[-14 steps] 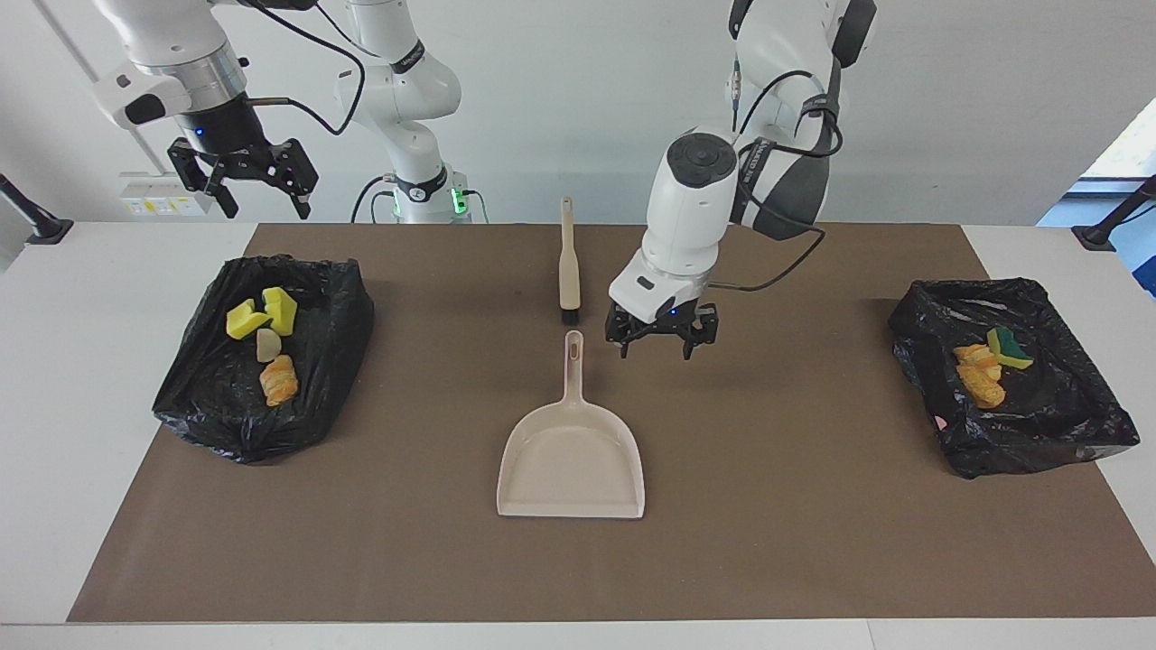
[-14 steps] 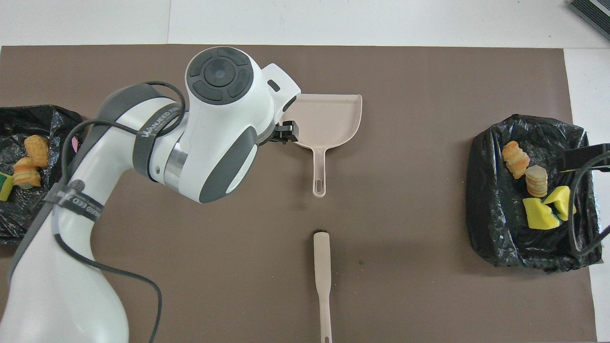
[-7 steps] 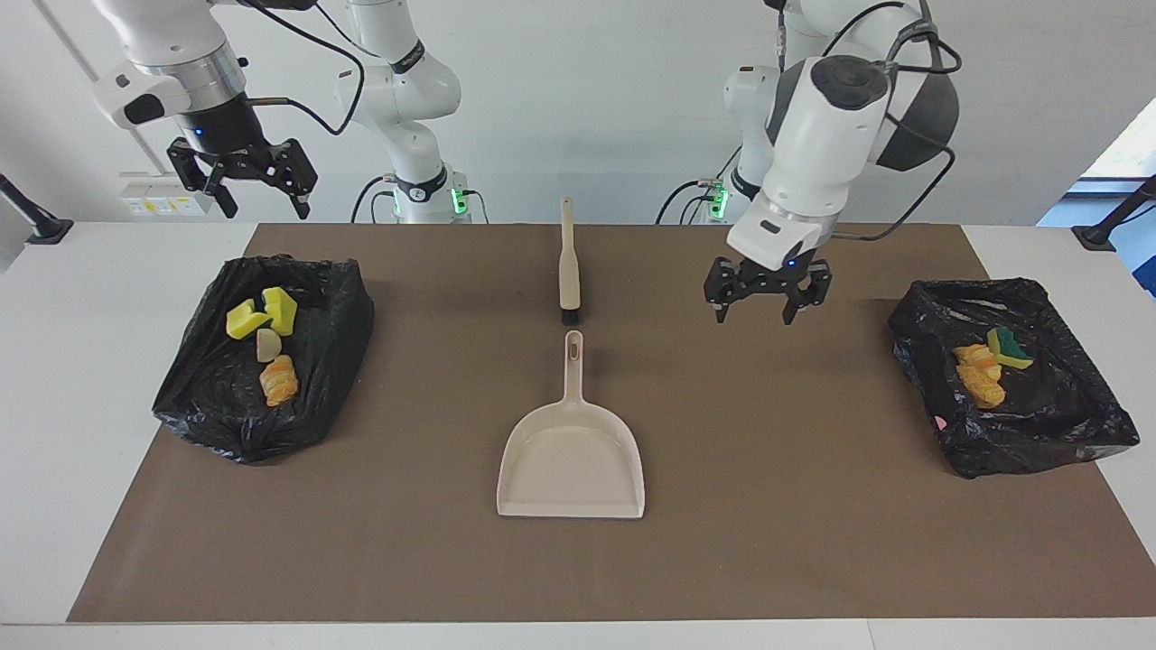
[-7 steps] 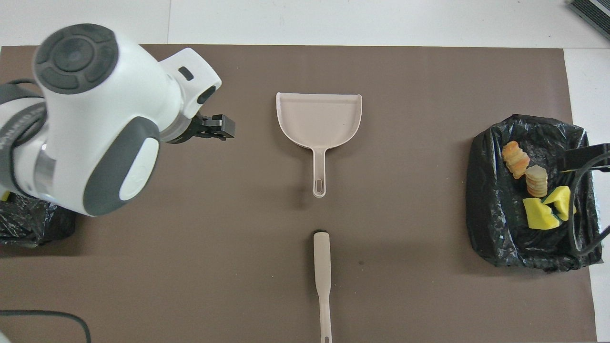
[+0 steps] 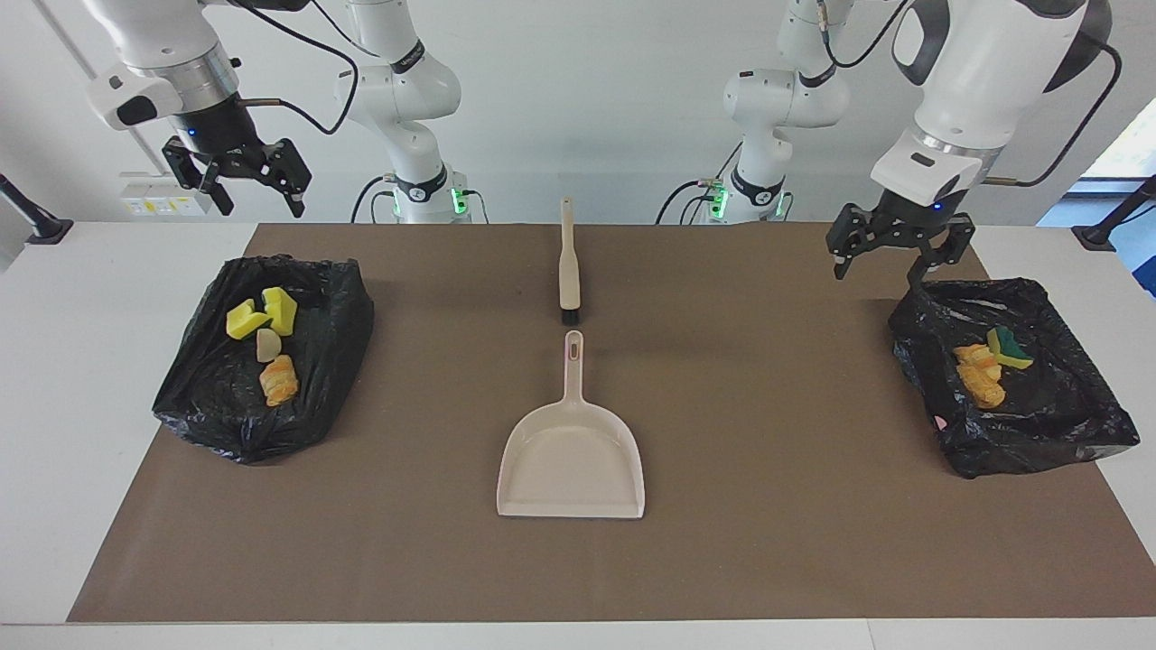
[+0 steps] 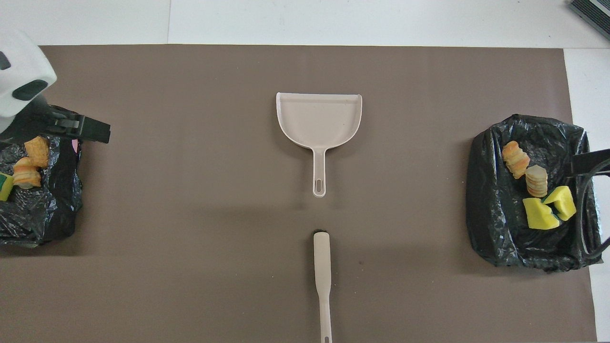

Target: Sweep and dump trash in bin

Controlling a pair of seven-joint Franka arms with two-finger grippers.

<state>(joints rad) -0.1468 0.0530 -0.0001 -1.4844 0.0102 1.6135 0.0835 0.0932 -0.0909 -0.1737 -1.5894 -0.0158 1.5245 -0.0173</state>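
Observation:
All the trash I see lies in two black-bag bins. The bin point(image 5: 226, 433) point(image 6: 486, 228) at the right arm's end holds two yellow sponge chunks point(image 5: 280, 310) point(image 6: 541, 214) and two bread lumps point(image 5: 278, 379) point(image 6: 514, 158). In the bin point(image 5: 1039, 451) point(image 6: 47, 224) at the left arm's end lie bread lumps point(image 5: 980, 375) point(image 6: 31, 162) and a green-faced sponge point(image 5: 1010, 348). My left gripper point(image 5: 899, 248) hangs open and empty over that bin's corner. Raised above the other bin, my right gripper point(image 5: 237, 176) is open and empty too.
A beige dustpan point(image 5: 571, 460) point(image 6: 318, 119) lies mid-mat, its handle pointing toward the robots. The beige brush point(image 5: 569, 266) point(image 6: 322, 271) lies in line with it, nearer the robots, bristles toward the pan. A brown mat point(image 5: 768, 506) covers the table.
My left gripper has swung away from beside the dustpan handle, rising toward the bin at the left arm's end. The right gripper stayed almost still.

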